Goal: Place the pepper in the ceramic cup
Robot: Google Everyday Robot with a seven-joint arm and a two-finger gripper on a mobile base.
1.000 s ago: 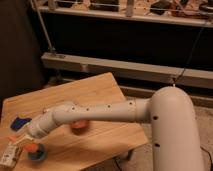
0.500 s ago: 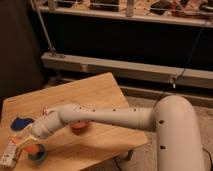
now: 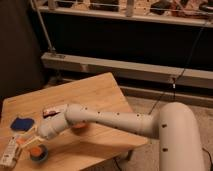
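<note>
The ceramic cup (image 3: 39, 155) is a small low blue cup near the table's front left corner. An orange-red piece, the pepper (image 3: 36, 149), shows at the cup's mouth; I cannot tell whether it rests inside or is held just over it. My gripper (image 3: 27, 141) is at the end of the white arm (image 3: 100, 120), just above and left of the cup, right by the pepper.
The orange bowl (image 3: 80, 128) is mostly hidden behind the arm. A flat dark-blue piece (image 3: 21, 123) lies at the left. A white packet (image 3: 10, 153) lies at the front left edge. A small red-and-white item (image 3: 51, 111) lies behind the arm on the wooden table (image 3: 95, 92).
The arm has moved only a little, keeping the gripper and the orange-red piece at the cup's mouth.
</note>
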